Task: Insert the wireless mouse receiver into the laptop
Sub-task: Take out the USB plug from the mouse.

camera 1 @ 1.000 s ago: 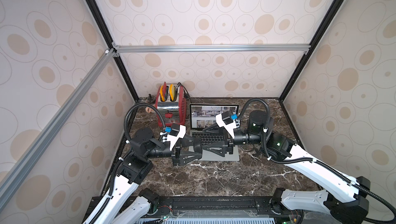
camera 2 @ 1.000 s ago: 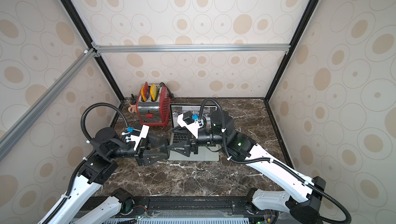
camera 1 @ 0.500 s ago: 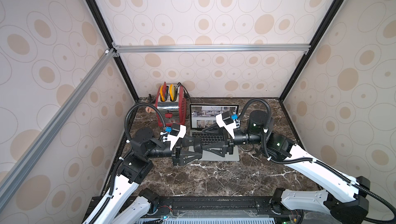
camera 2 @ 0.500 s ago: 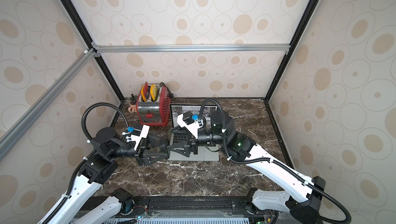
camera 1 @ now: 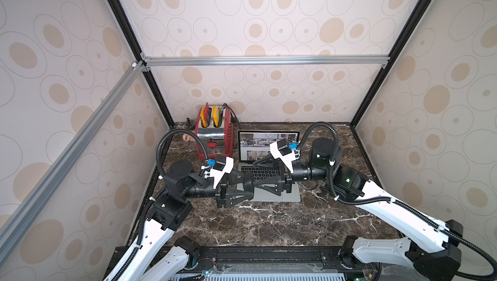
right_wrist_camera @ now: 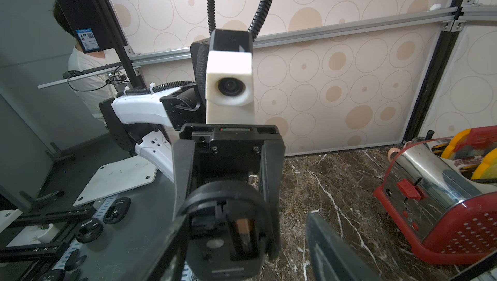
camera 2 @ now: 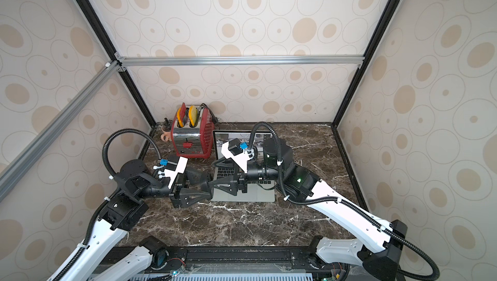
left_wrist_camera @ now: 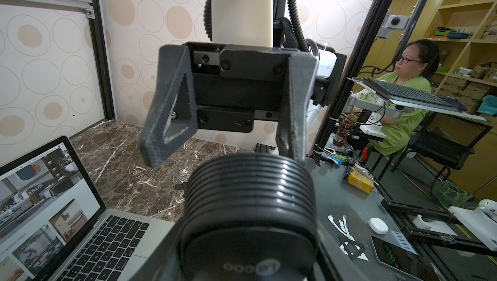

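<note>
Black on black: clamped ribbed round device (left_wrist_camera: 248, 212) in left gripper (camera 1: 251, 188); flanked it with right gripper (left_wrist_camera: 222, 156) spread wide, contact unclear.

One laptop (camera 1: 291, 192) — one toaster (camera 1: 212, 134), one mouse (left_wrist_camera: 250, 207), one mug (camera 2: 164, 137).

Both top views: high above front, steeply downward, far; share whole dark marble tabletop (camera 1: 269, 225), slim silver-grey laptop (camera 1: 291, 195). Left wrist: close, facing right gripper (left_wrist_camera: 222, 157). Right wrist: close, facing left gripper (right_wrist_camera: 224, 225). Wrist views share black ribbed round device (left_wrist_camera: 250, 185).
</note>
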Action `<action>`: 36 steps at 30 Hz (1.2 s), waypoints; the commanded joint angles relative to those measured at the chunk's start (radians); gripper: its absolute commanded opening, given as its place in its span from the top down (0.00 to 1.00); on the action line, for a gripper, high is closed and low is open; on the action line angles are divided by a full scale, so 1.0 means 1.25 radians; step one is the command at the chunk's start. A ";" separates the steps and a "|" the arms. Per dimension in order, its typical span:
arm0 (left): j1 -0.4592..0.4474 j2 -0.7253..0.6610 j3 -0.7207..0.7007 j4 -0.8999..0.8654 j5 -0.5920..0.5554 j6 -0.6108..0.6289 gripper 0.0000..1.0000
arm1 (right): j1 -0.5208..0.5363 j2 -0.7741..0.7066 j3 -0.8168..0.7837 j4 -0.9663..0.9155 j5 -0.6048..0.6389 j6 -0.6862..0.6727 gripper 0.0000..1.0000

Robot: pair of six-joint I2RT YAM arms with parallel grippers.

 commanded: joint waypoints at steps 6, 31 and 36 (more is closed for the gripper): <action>-0.007 -0.010 0.020 0.032 0.020 -0.002 1.00 | 0.005 0.016 0.026 -0.020 0.047 -0.022 0.32; -0.008 -0.026 0.015 0.035 0.049 0.006 1.00 | 0.003 0.001 0.016 -0.154 0.302 -0.071 0.39; -0.008 -0.030 0.011 0.035 0.046 0.005 1.00 | 0.000 -0.009 0.014 -0.163 0.307 -0.073 0.39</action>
